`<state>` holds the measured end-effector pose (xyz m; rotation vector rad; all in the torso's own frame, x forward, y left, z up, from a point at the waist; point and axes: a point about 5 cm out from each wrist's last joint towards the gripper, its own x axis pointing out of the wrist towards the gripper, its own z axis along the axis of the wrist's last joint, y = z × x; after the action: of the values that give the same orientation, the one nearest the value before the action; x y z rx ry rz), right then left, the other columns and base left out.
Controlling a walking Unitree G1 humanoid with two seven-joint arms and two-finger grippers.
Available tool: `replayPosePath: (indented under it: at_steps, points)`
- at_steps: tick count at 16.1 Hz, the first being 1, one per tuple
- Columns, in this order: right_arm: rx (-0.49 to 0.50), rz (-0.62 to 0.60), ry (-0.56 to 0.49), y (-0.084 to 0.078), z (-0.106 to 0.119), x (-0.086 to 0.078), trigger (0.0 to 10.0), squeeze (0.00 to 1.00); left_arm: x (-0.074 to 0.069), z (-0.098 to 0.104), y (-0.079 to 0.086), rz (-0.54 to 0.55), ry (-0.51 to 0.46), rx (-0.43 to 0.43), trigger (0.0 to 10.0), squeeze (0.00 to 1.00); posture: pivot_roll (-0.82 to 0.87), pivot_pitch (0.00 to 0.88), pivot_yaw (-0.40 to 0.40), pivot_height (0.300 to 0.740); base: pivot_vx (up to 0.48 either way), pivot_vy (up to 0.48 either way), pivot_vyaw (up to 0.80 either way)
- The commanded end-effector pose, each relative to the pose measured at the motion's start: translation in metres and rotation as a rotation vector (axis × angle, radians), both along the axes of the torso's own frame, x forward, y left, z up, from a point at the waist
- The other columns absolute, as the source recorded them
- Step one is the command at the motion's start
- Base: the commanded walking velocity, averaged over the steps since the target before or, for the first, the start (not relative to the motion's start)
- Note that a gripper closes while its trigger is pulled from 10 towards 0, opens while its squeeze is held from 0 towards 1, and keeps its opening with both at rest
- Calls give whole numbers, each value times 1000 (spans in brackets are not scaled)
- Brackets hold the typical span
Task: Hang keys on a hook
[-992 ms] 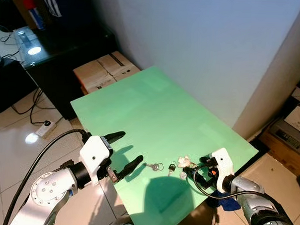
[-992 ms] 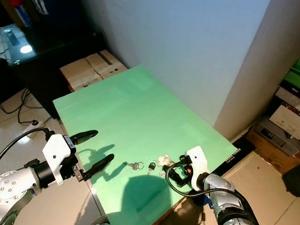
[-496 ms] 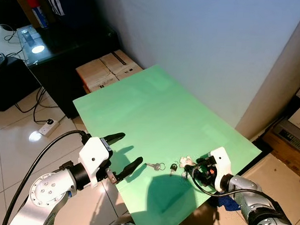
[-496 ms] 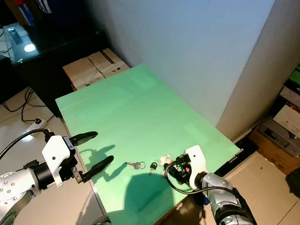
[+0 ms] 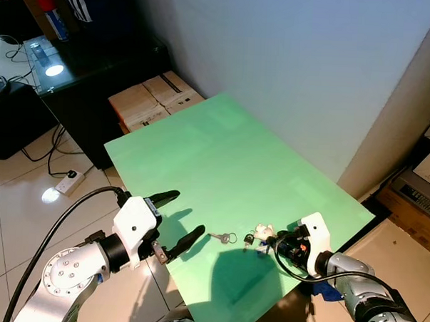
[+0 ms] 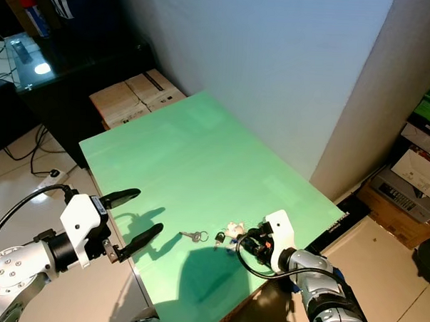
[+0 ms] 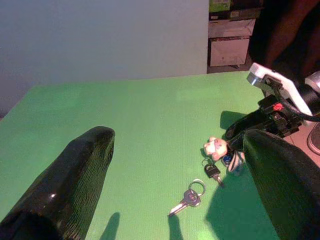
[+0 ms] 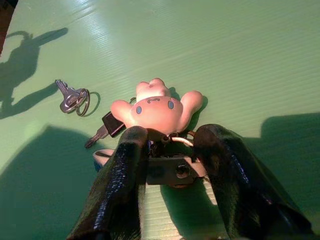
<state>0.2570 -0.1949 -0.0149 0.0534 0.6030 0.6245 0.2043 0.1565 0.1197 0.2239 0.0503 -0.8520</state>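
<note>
A key bunch lies near the front edge of the green table [image 5: 222, 154]. It has a black-headed key [image 5: 248, 239] and a pink toy charm [image 5: 264, 230]; a silver key on a ring lies apart from it. My right gripper [image 5: 277, 243] rests low on the table just right of the charm. It is open, and its fingers [image 8: 130, 165] straddle the bunch's metal clasp [image 8: 172, 170], with the pink charm [image 8: 156, 110] just past the tips. My left gripper [image 5: 189, 211] hovers open at the table's left front edge, pointing at the silver key [image 7: 187, 197], a short way from it.
Cardboard boxes [image 5: 150, 100] sit on the floor behind the table's left corner, beside a dark glass-topped cabinet [image 5: 76, 62]. A power strip [image 5: 62, 185] lies on the tiled floor. A pale wall runs along the table's far side. Shelves with boxes [image 5: 421, 184] stand at right.
My right gripper has barely moved; its fingers flank the clasp behind the pink charm. The left arm has stayed put. The camera shifted slightly.
</note>
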Motion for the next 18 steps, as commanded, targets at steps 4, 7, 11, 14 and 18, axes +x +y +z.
replayPosePath:
  at_steps: [4,7,11,14,18]
  points:
    - [59,5,3,9,-1,-2,0,0,1,2,-2,-6,-3,1,10000,0,101,112,138,740,0,0,0]
    - [103,39,-30,17,2,-2,0,0,2,2,-5,-4,-5,-5,10000,0,92,108,129,740,0,0,0]
    - [169,87,-137,34,12,-2,0,0,4,1,-8,2,-14,-15,10000,0,76,97,116,740,0,0,0]
    - [184,105,-195,42,19,-7,0,0,4,0,-9,3,-17,-21,10000,0,74,96,115,740,0,0,0]
    - [23,2,-257,32,20,-5,10000,0,6,0,-10,2,-22,-20,10000,0,66,89,117,740,0,0,0]
